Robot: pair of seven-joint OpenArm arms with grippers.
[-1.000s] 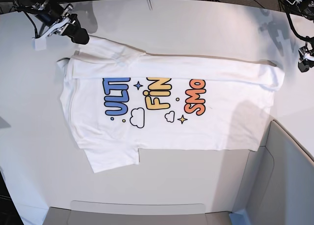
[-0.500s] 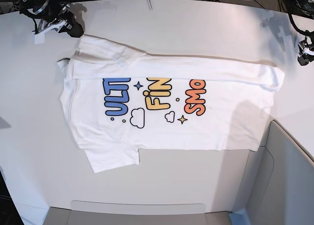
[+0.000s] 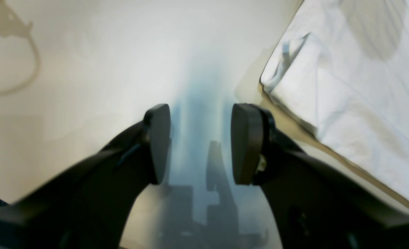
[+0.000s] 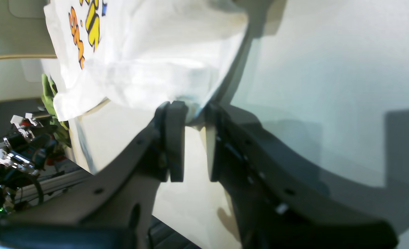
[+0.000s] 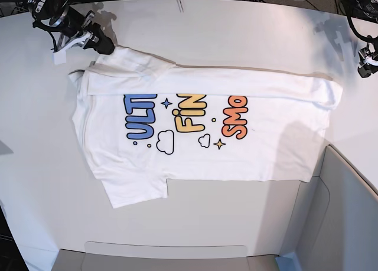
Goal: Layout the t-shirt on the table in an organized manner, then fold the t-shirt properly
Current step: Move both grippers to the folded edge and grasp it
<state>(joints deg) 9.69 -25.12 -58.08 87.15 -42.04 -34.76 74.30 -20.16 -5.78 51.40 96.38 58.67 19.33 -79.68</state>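
I've got the t-shirt (image 5: 201, 129) lying print-up on the table (image 5: 236, 29), spread sideways across the base view, w/ its far long edge already turned over toward the print so the ends of the words are covered. One sleeve sticks out on the near side; the other is bunched at the far corner next to my right gripper (image 4: 190, 121).

Right gripper: fingers (image 4: 175, 138) only a narrow gap apart, tips lined up with the edge of that sleeve corner. Wrist view shows cloth where the tips are in the picture, but I can't tell if it's actually pinched, just touching, or not touched at all. Base view puts the gripper (image 5: 97, 41) at the shirt's far corner.

Left gripper (image 3: 199, 138): jaws clearly apart, nothing between them, just bare table underneath. The shirt's hem corner sits off to one side of it, apart, not touching. In base view it (image 5: 366, 67) hangs beyond the hem end of the shirt.

Risks, imo:
- If the right grip ends up only a thin bite of fabric, any pull slips off and the sleeve flops back bunched.
- If it grabs both layers at the fold, lifting drags the turned-over edge and undoes it.
- One-sided pull w/ left arm idle skews the whole shirt on the smooth table.
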